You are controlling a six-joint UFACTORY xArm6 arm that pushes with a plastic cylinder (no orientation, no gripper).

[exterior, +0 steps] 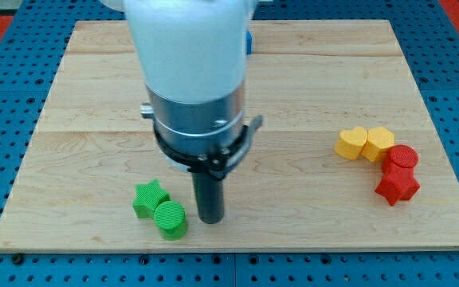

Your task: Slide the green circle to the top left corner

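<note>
The green circle (170,219) lies near the view's bottom edge of the wooden board (78,104), left of centre. A green star (150,198) touches it on its upper left. My tip (210,218) rests on the board just to the right of the green circle, a small gap apart from it. The arm's white and grey body (191,72) rises above the tip and hides the board's middle top.
At the view's right, a yellow heart (351,143) and a yellow hexagon (379,143) sit side by side. A red cylinder (403,157) and a red star (397,186) lie just below them. A blue block (249,40) peeks from behind the arm.
</note>
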